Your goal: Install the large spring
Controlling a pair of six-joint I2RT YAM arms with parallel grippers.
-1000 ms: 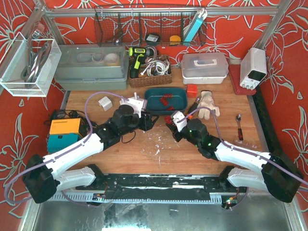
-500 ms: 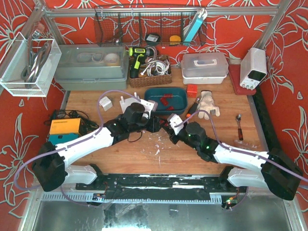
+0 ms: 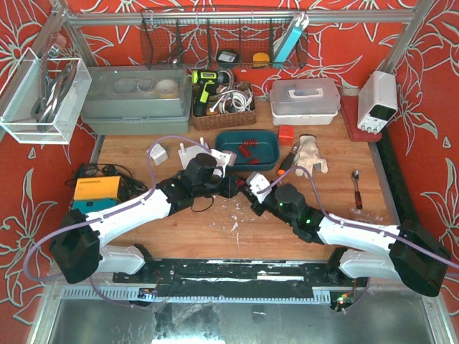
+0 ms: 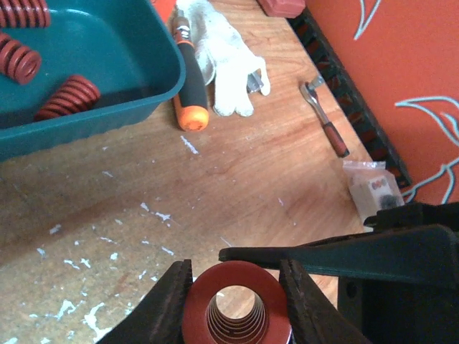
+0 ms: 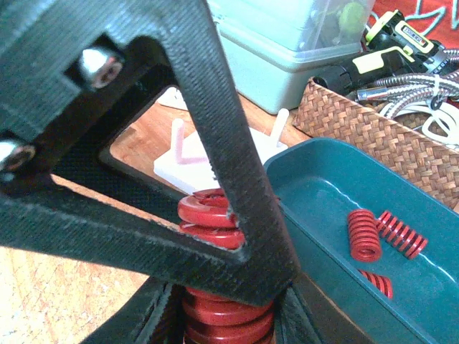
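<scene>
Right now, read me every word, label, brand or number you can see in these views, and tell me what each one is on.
No text in any view can be read for certain.
Drill: a printed label on its yellow and black body, too blurred to read.
Screwdriver: white print on the black part of its handle, too small to read.
</scene>
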